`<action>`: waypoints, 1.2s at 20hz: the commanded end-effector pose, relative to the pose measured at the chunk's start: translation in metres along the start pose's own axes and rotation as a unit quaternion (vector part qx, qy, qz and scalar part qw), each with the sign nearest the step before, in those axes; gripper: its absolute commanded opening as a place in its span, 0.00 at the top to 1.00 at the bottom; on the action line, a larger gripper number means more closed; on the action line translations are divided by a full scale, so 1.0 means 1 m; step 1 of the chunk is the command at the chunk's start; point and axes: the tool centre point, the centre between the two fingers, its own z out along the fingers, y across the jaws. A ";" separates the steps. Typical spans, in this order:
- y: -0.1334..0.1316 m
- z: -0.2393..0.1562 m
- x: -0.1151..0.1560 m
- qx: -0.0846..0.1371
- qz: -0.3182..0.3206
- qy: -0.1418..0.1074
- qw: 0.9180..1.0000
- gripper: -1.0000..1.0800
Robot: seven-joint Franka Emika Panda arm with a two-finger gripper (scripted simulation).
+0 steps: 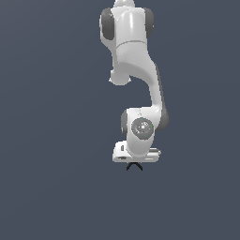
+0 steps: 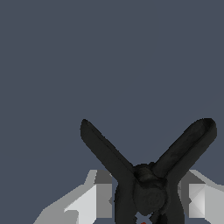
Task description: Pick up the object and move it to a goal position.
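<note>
End effector (image 2: 148, 199) grips the black clamp (image 2: 146, 175); both views show contact.

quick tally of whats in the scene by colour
black: 1, the clamp
white: 1, the arm with its gripper
total: 2

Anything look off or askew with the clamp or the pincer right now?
Nothing stands out. The black clamp sits between the pincer fingers, legs splayed evenly, directly under the arm. No damage or stray items visible.
</note>
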 end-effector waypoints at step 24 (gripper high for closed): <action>0.112 -0.211 -0.038 0.000 0.000 0.001 1.000 1.00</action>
